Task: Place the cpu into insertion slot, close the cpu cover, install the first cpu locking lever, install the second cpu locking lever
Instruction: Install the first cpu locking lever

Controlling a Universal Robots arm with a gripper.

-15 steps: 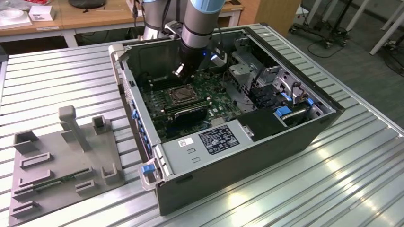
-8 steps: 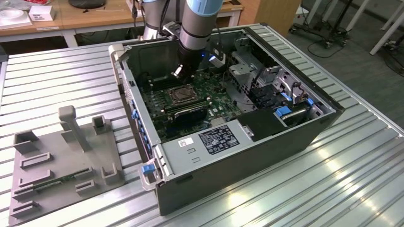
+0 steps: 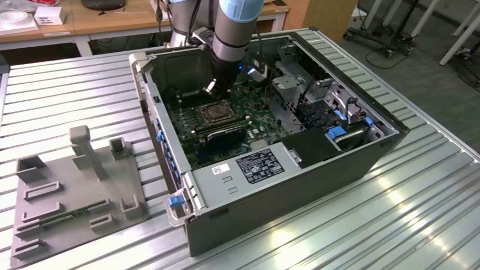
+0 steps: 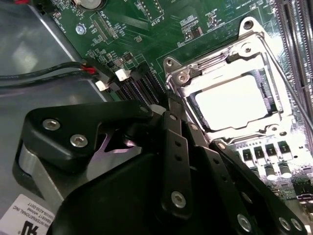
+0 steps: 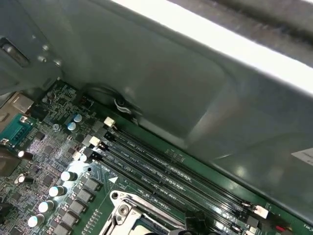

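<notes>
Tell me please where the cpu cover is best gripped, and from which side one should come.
Probably by one narrow bar of its frame. The cpu cover is a thin plate lying flat over the cpu, which shows through its big window, so the middle offers nothing to pinch. Come from above, at a bar's outer edge. I cannot tell which edge is hinged.

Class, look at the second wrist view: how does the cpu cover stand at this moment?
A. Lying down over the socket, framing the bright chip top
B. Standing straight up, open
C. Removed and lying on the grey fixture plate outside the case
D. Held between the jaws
A: the silver cpu cover lies flat over the socket, its window framing the bright top of the cpu.
</notes>
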